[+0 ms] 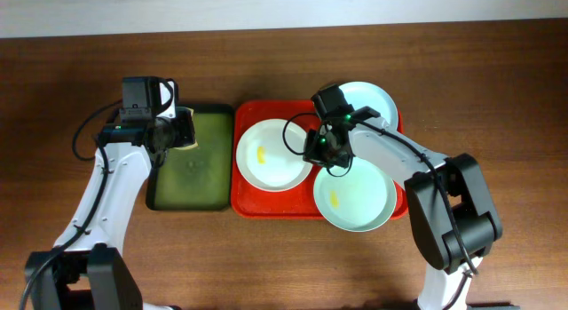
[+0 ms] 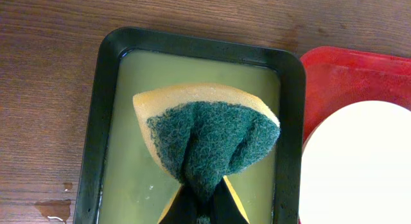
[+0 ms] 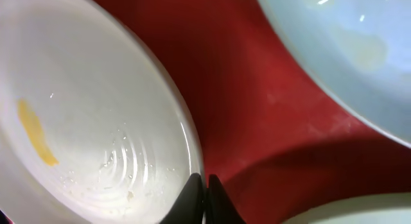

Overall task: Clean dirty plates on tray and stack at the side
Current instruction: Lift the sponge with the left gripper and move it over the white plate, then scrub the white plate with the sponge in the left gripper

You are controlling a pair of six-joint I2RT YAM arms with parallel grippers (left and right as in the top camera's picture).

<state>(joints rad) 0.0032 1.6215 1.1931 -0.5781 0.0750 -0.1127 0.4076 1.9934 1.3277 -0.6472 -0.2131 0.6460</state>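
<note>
Three plates lie on the red tray (image 1: 248,202): a white plate (image 1: 273,155) at the left, a pale blue plate (image 1: 371,104) at the back right, and a mint-green plate (image 1: 357,199) at the front right. The white and mint plates show yellow smears. My right gripper (image 1: 316,150) is shut on the white plate's right rim (image 3: 192,147), with its fingertips (image 3: 205,185) pinched on the edge. My left gripper (image 1: 177,130) is shut on a yellow sponge with a green scouring face (image 2: 205,134) and holds it above the basin.
A dark green basin (image 1: 188,202) with yellowish-green liquid (image 2: 128,160) stands left of the tray and touches it. The wooden table (image 1: 71,79) surrounds both. A few drops lie on the wood left of the basin (image 2: 54,208).
</note>
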